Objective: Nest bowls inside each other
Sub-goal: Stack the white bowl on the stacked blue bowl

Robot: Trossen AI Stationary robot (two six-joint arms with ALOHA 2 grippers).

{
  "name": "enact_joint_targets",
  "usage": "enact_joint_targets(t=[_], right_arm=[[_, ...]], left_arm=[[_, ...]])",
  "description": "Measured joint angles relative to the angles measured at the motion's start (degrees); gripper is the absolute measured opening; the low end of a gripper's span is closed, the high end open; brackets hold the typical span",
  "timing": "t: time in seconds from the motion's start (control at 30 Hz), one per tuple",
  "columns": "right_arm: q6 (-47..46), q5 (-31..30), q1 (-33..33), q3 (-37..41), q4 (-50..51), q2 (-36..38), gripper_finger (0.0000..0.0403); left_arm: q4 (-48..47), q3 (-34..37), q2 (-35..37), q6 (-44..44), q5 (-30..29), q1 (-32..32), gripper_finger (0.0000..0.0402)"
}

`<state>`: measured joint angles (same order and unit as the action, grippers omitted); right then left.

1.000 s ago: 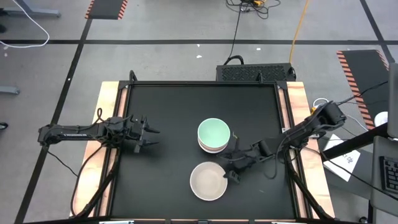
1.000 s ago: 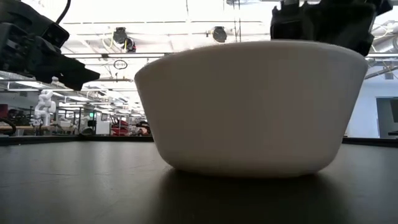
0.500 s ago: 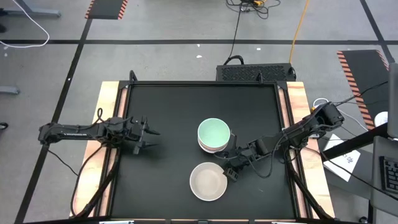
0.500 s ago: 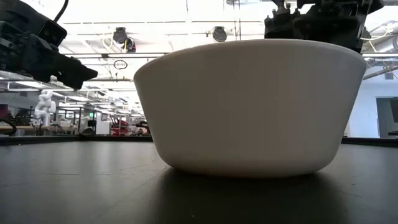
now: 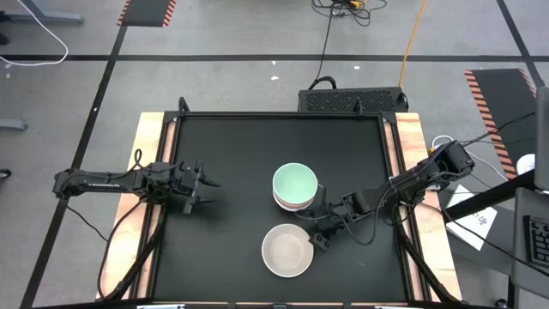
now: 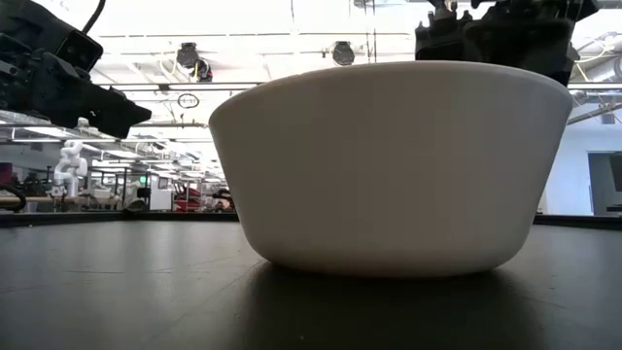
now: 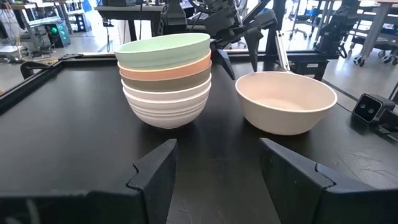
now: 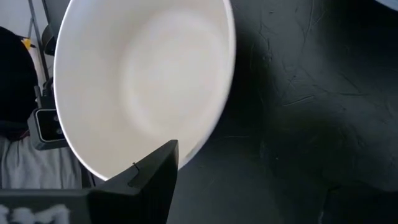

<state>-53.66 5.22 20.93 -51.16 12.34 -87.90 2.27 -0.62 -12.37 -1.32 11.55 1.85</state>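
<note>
Cream-beige bowl point(image 5: 286, 251) sits alone near the bench's point(image 5: 232, 146) front edge, just in front of the stack of bowls point(image 5: 294, 188) w/ the mint green one on top, approx. mid-bench. Right hand point(image 5: 316, 230) is spread open, grasping nothing, one finger over the cream bowl's rim by the stack. Left hand point(image 5: 206, 190) hovers released by the left edge, well apart from both.

This was a robotics lab or industrial workshop. The black-topped table point(image 5: 257, 163) stood on a grey concrete floor point(image 5: 223, 86) marked with dark tape lines and orange-and-black hazard stripes point(image 5: 146, 12), with loose cables point(image 5: 343, 10) at the far side. Beyond the table stood workbenches point(image 7: 37, 25), a white robot point(image 6: 70, 160) and ceiling-hung fixtures point(image 6: 191, 58).
</note>
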Motion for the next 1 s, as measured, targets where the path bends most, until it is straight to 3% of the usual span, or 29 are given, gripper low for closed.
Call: enact_joint_targets(t=[0.27, 0.77, 1.0], right_arm=[[0.1, 0.5, 0.0, 0.0, 0.0, 0.0, 0.0216], [-3.7, -9.5, 2.5, 0.0, -1.3, 0.0, 0.0212], [-4.6, -10.1, 4.3, 0.0, -3.8, -0.1, 0.0212]], left_arm=[[0.0, 0.0, 0.0, 0.0, 0.0, 0.0, 0.0225], [0.0, 0.0, 0.0, -0.2, 0.0, 0.0, 0.0225], [0.0, 0.0, 0.0, -0.2, 0.0, 0.0, 0.0225]])
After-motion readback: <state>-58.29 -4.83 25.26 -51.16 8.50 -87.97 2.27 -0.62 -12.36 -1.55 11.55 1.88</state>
